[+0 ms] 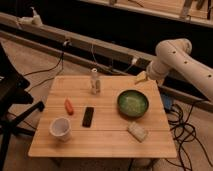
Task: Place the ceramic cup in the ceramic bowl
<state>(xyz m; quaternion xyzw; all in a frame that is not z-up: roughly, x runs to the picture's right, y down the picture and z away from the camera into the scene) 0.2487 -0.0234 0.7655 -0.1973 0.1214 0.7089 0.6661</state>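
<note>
White ceramic cup [60,128] stands upright front-left, green ceramic bowl [133,104] well apart rightward, gripper [141,77] beyond it.

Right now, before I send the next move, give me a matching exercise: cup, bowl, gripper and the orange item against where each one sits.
Things:
1. ceramic cup
2. ceramic bowl
3. gripper
4. orange item

Places:
A. at the far right corner of the table
B. near left part of the table
C. right half of the table
D. just left of the black slab

Pairs: 1-B, 2-C, 3-A, 4-D
</note>
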